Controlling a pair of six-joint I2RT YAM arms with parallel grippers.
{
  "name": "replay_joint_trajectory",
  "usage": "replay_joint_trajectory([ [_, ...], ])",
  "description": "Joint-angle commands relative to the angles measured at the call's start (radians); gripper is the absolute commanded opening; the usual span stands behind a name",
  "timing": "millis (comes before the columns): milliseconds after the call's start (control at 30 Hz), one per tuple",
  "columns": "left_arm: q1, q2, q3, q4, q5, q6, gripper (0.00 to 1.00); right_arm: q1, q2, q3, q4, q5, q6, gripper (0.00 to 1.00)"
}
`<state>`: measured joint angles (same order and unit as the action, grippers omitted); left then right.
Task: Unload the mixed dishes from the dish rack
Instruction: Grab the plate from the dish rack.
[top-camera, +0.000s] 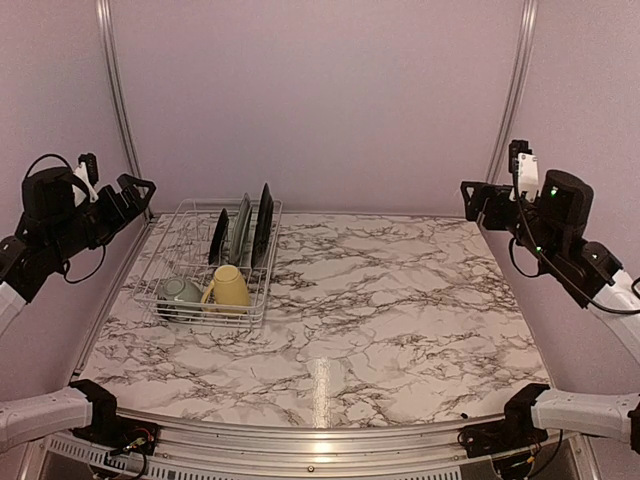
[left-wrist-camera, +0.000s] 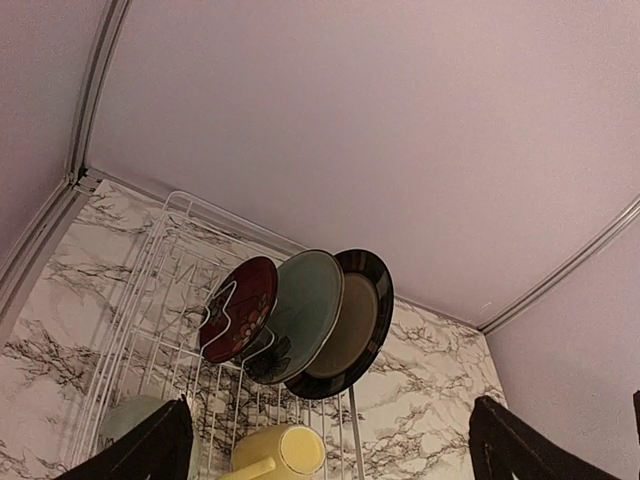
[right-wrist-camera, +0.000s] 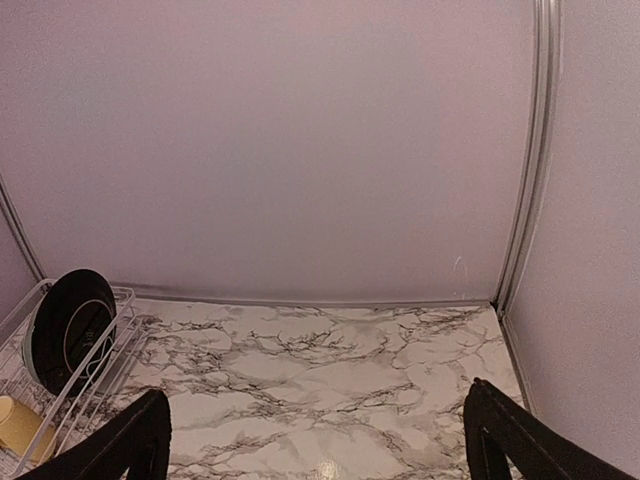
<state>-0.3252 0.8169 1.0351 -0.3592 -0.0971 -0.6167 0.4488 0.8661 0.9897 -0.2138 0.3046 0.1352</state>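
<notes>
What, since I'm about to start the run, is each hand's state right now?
Left hand: open, holding nothing.
Right hand: open, holding nothing.

No legible text, labels or numbers anywhere.

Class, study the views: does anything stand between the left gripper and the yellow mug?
From above, nothing visible: the left gripper hangs open, high beside the dish rack. From its side, the green bowl and the rack's low wall lie beside the yellow mug.
</notes>
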Motion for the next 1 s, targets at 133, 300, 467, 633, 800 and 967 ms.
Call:
replay_joint_trajectory([
  [133,-0.053,0.123,-0.037,0.118,0.182,-0.07,0.98,-0.016,0.057,-0.009,0.02,-0.13,0.04,0.98],
  [300,-0.199,0.259,0.028,0.125,0.125,-0.044,0.94,0.002,0.128,-0.004,0.011,-0.21,0.045,0.98],
  [467,-0.289,0.389,0.104,0.114,0.006,-0.013,0.9,0.019,0.176,-0.018,0.023,-0.286,0.075,0.99],
  [633,-0.34,0.526,0.23,0.07,-0.089,0.052,0.84,0.037,0.18,-0.055,0.058,-0.333,0.099,0.98],
  [800,-0.349,0.699,0.419,-0.057,-0.17,0.123,0.8,0.042,0.165,-0.081,0.061,-0.32,0.105,0.98],
  [967,-0.352,0.862,0.573,-0.142,-0.199,0.145,0.78,0.04,0.143,-0.097,0.059,-0.309,0.107,0.99],
])
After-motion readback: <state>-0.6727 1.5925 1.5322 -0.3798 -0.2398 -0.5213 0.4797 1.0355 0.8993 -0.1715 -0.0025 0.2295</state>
